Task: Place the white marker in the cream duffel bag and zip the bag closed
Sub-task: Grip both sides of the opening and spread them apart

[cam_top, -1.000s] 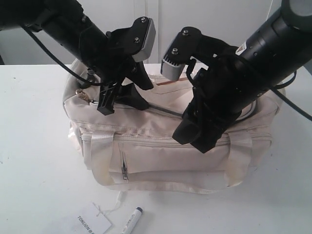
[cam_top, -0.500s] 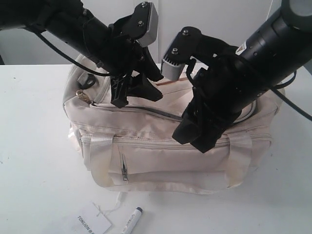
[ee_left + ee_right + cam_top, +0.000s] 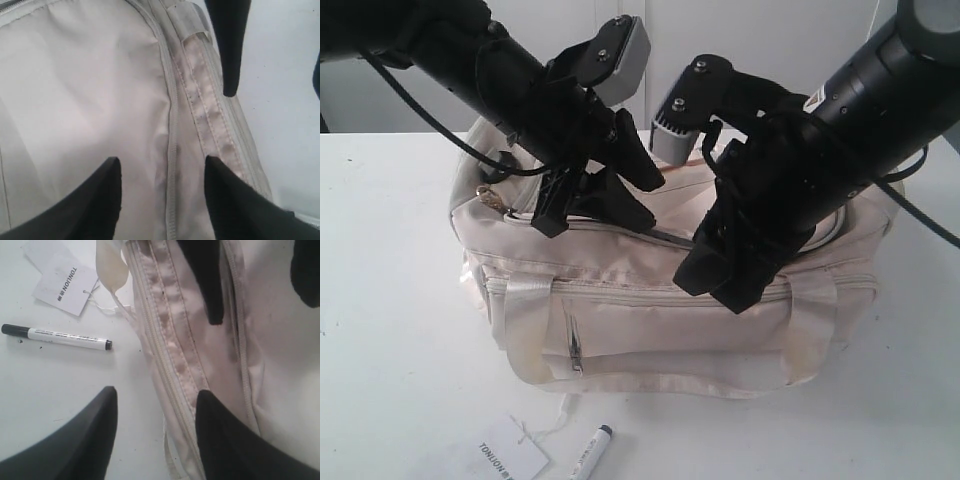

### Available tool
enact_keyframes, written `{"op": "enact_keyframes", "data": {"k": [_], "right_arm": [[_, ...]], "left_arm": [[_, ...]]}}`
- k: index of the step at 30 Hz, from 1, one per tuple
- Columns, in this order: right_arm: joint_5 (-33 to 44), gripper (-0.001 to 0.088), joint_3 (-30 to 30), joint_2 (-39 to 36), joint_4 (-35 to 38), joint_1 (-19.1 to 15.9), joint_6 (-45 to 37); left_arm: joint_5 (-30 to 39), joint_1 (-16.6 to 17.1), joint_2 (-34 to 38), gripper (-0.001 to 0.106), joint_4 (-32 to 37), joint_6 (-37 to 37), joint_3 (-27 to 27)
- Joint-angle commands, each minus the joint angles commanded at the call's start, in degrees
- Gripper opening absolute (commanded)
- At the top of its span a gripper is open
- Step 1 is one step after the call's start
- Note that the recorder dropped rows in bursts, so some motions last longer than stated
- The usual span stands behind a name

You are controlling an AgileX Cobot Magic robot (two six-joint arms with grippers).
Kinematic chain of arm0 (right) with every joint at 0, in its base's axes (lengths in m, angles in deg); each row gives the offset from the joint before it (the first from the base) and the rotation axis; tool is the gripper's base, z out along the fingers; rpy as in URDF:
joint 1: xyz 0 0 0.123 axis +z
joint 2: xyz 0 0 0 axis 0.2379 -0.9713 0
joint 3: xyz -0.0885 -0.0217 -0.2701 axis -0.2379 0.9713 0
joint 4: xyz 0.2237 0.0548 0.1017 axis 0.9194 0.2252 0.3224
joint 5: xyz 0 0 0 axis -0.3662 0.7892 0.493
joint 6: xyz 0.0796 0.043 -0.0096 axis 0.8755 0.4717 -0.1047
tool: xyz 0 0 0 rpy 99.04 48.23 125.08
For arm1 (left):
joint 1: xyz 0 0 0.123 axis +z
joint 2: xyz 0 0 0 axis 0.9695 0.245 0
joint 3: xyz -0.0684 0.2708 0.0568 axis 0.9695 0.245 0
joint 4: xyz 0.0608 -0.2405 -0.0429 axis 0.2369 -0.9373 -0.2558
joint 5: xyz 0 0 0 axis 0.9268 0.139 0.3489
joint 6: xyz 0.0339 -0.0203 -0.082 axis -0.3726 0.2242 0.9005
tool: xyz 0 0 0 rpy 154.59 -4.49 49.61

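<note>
Both agape, empty over cream duffel bag (image 3: 650,320): left end effector (image 3: 161,160), right end effector (image 3: 156,392); white marker (image 3: 65,335) on tabletop (image 3: 390,330).

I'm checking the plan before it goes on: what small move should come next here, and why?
Probably shift the right end effector off the bag toward the marker and lower it. Its jaws stand open and empty over the bag's front edge, while the marker lies on the table beside the paper tag, not yet in the bag.
</note>
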Motion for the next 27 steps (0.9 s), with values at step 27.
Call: {"op": "enact_keyframes", "data": {"k": [27], "right_arm": [[-2.2, 0.0464, 0.0, 0.0, 0.0, 0.0, 0.0]], "left_arm": [[-4.7, 0.0, 3.9, 0.055, 0.8, -0.1, 0.4]]}}
